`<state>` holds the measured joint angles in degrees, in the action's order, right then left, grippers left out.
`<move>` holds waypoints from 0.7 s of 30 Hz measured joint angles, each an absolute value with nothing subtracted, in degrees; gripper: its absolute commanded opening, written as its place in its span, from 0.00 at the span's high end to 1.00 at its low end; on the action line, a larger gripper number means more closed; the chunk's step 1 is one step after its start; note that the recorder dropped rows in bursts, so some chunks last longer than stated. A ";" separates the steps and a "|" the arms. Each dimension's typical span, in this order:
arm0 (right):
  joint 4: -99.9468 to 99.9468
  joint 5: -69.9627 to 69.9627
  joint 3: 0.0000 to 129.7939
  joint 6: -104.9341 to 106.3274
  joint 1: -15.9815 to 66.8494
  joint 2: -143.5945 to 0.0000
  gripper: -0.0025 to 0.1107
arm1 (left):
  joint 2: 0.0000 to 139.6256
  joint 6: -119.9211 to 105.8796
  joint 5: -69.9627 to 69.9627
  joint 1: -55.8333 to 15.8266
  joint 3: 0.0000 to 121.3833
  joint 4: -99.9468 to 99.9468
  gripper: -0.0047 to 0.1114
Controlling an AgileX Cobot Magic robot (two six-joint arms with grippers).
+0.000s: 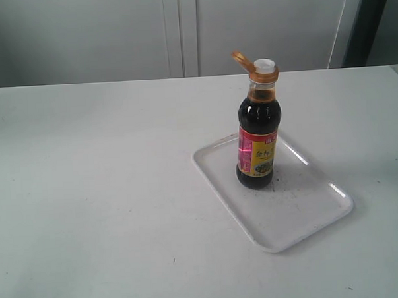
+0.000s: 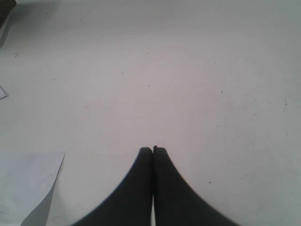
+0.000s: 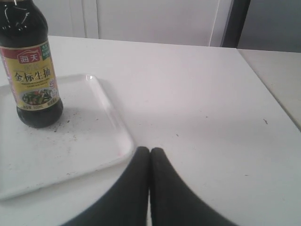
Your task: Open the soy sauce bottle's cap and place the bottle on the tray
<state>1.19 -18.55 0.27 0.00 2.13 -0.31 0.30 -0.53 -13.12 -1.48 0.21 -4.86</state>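
Starting from the left of the scene, the white worktop (image 1: 88, 193) is bare and shows only a few small dark marks. The left tool (image 2: 152, 149) appears only in the left wrist view, where its two black fingers are clenched together with nothing between them, above plain worktop surface; a pale sheet of paper (image 2: 26, 188) lies on the worktop near it. Right of the middle, the tray (image 1: 301, 214) lies flat on the worktop, turned at an angle to the worktop edges, with dark specks on its floor. The soy sauce bottle (image 1: 257, 136) stands upright on the tray, in the far left part of it. The cap (image 1: 241, 59) is flipped open and leans back to the left on its hinge, so the white pouring spout (image 1: 265, 66) is uncovered. The right tool (image 3: 149, 150) is seen only in the right wrist view, also clenched and grasping nothing. It is well short of the tray and apart from the bottle.
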 measured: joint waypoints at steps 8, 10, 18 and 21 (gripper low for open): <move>1.19 -18.55 0.27 0.00 2.67 -0.31 0.98 | 0.30 -0.53 -13.12 -1.48 0.21 -4.86 0.96; 1.19 -18.55 0.27 0.00 2.71 -0.31 0.98 | 0.30 -0.53 -13.12 -1.48 0.21 -4.86 0.96; 1.19 -18.55 0.27 0.00 2.92 -0.31 0.98 | 0.30 -0.53 -13.12 -1.48 0.21 -4.86 0.96; 1.19 -18.55 0.27 0.00 2.92 -0.31 0.98 | 0.30 -0.53 -13.12 -1.48 0.21 -4.86 0.96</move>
<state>1.19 -18.55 0.27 0.00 2.92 -0.31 0.30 -0.53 -13.12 -1.48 0.21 -4.86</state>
